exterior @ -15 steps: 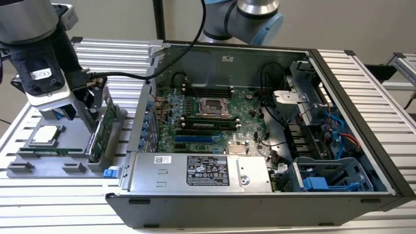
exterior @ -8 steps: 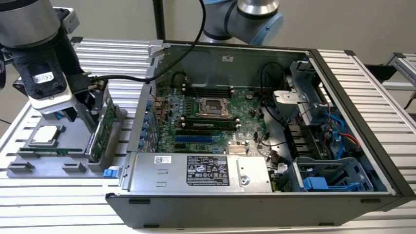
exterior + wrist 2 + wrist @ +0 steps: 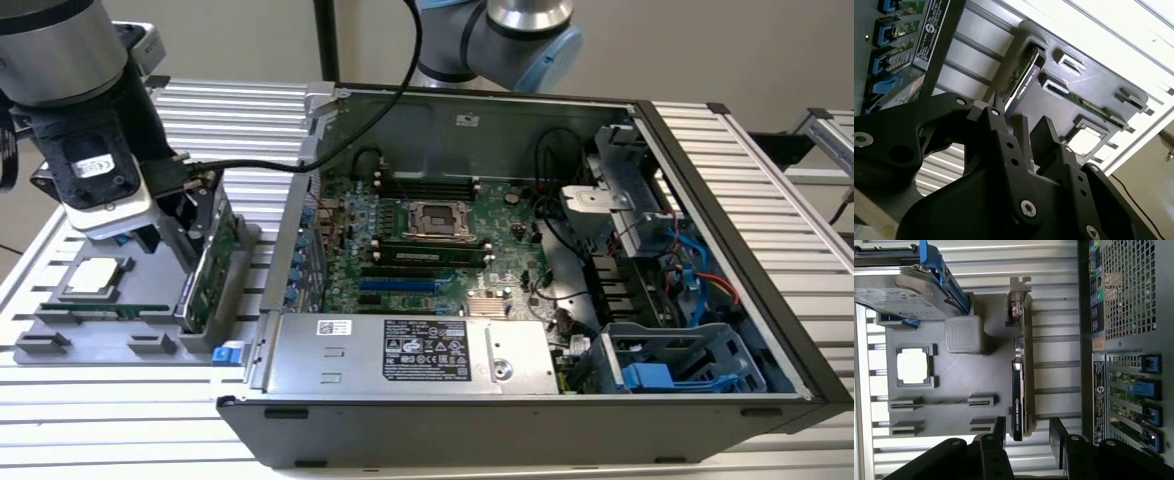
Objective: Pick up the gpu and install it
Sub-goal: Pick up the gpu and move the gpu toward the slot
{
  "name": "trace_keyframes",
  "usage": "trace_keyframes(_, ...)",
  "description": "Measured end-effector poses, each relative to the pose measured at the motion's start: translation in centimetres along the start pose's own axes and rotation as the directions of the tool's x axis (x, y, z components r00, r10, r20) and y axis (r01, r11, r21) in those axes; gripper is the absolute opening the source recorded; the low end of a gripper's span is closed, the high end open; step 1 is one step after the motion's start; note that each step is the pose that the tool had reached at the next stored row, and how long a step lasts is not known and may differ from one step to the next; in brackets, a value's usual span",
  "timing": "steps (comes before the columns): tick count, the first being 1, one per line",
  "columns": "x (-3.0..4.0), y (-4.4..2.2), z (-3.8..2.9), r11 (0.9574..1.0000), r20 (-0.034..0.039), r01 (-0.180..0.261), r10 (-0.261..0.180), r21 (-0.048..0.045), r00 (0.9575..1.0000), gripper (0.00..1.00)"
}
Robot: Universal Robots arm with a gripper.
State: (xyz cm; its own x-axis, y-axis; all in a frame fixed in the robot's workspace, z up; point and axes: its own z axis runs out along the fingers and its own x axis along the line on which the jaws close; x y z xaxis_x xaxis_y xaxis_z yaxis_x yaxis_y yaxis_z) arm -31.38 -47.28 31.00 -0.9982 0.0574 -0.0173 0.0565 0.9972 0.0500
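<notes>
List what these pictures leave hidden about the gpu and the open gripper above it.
1. Exterior view: the arm's wrist covers part of the gpu.
2. First wrist view: the gpu stands edge-on in the gray tray, so neither face can be seen.
3. Second wrist view: the gripper covers the gpu's near end.

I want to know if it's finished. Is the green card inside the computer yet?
No, the green card stands on edge in the gray tray outside the computer, with the open gripper right at it.

gpu point(image 3: 1026, 370) upright, narrow gap to case wall point(image 3: 1134, 290) — hard drive point(image 3: 899, 290) opposite
</notes>
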Motion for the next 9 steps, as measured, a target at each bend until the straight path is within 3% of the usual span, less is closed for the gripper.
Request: trace_keyframes(9, 0.01, -0.03, 0.72, 1.0000, 0.0000, 0.000, 0.000, 0.0000, 1.0000, 1.00)
